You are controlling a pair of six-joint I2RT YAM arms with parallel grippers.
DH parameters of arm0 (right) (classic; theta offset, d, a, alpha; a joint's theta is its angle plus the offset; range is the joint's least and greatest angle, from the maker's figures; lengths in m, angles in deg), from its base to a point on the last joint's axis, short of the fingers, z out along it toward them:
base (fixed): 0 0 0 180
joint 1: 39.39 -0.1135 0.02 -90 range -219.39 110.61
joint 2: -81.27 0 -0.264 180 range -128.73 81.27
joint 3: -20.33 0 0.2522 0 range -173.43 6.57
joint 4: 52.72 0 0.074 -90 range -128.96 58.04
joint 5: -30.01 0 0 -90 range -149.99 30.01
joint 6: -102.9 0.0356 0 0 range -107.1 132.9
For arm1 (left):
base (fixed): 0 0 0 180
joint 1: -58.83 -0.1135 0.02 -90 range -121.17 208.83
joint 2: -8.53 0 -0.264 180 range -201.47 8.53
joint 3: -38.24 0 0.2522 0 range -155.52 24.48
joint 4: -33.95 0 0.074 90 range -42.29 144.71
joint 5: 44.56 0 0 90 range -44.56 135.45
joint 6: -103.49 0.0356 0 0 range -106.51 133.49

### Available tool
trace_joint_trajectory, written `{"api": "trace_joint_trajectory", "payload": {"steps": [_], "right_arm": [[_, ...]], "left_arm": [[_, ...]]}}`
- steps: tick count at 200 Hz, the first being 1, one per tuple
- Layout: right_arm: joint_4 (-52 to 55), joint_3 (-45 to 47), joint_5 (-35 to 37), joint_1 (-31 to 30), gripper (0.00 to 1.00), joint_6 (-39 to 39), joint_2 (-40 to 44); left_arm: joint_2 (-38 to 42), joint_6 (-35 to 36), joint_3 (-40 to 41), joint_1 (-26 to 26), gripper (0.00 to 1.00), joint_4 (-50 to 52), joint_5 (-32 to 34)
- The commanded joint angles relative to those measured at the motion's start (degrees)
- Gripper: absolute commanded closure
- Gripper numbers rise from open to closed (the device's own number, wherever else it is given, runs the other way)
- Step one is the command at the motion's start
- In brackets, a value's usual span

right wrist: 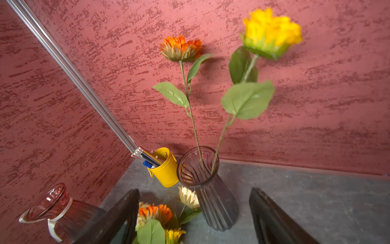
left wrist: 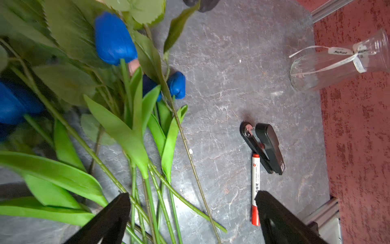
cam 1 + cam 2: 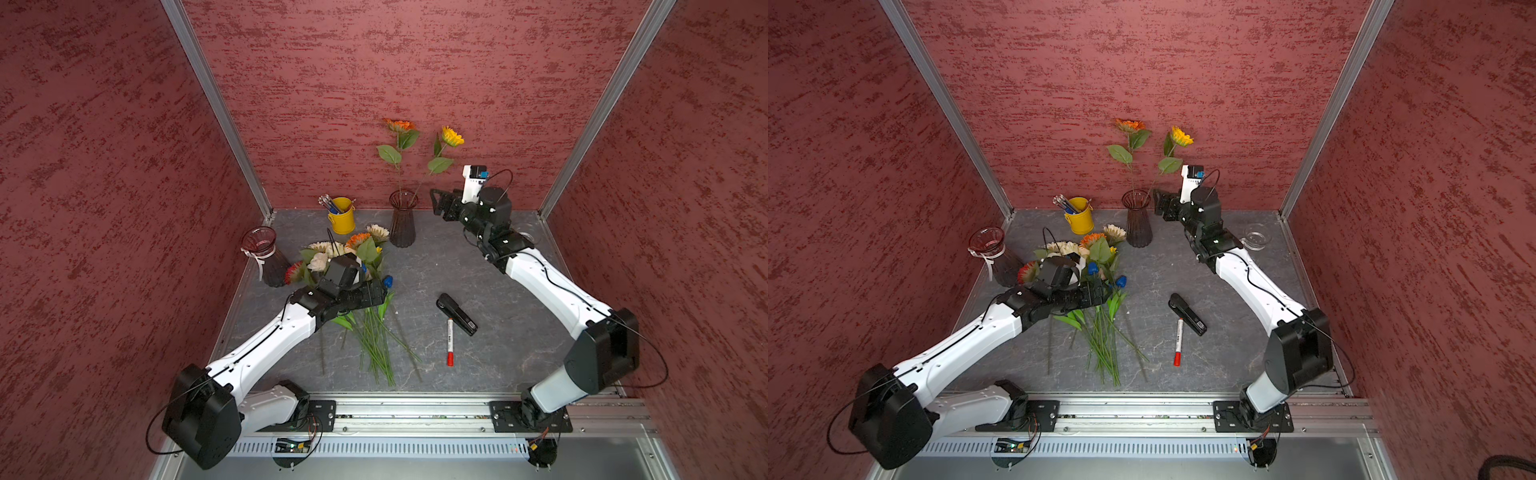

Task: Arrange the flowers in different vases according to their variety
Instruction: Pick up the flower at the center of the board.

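Ribbed dark vase (image 3: 402,224) stands upright at the back of the table (image 3: 498,291), close to the rear wall. It holds two stems, an orange sunflower (image 3: 400,124) and a yellow sunflower (image 3: 452,136), which lean apart above the rim.

Right end effector (image 3: 438,203) hangs just beside that vase, about level with its rim. Its jaws are spread wide and grip nothing.

Remaining flowers (image 3: 376,349) lie in a heap left of centre, heads toward the back and stems fanned toward the front rail. Blue tulips (image 2: 114,40) are on the heap's right side.

Left end effector (image 2: 192,195) sits low over the heap near the tulips, jaws wide apart, with green stems running beneath it. I cannot tell whether it touches them.

Flared smoky vase (image 3: 266,257), tied with white ribbon, stands at the left edge just beside the heap. Small clear vase (image 3: 1256,237) stands near the right wall, behind the right arm.

Yellow pen cup (image 3: 343,216) is at the back, between the two dark vases. Red marker (image 3: 450,343) and black stapler (image 3: 456,313) lie just beside each other, right of the heap
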Motion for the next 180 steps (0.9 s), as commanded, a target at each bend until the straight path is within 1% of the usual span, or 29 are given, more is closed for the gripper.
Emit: {"api": "trace_joint_trajectory", "payload": {"steps": [1, 10, 40, 71, 111, 141, 180], "right_arm": [[3.84, 5.88, -0.22, -0.31, 0.15, 3.03, 4.46], [4.83, 7.89, -0.36, -0.35, 0.15, 3.23, 7.54], [8.98, 12.90, -1.04, -0.31, 0.16, 2.84, 12.82], [10.13, 18.17, -1.00, -0.30, 0.17, 2.96, 16.83], [10.04, 22.23, -0.02, -0.31, 0.17, 3.50, 19.27], [10.03, 23.07, 0.23, -0.31, 0.18, 3.07, 19.91], [9.95, 23.14, 0.28, -0.19, 0.20, 2.74, 19.32]], "left_arm": [[-2.34, -2.61, -0.09, 2.10, 0.05, -0.47, -3.58], [-3.35, -3.40, 0.41, 2.93, 0.05, -1.27, -4.10], [-7.72, -5.00, 0.88, 4.93, 0.06, -3.39, -5.83], [-12.24, -7.19, 1.92, 5.65, 0.09, -9.62, -8.19], [-19.05, -8.85, 0.70, 6.02, 0.20, -14.82, -10.11], [-23.77, -8.73, -1.43, 6.07, 0.27, -14.94, -8.97], [-27.44, -9.94, -1.99, 5.93, 0.43, -18.11, -8.30]]}}
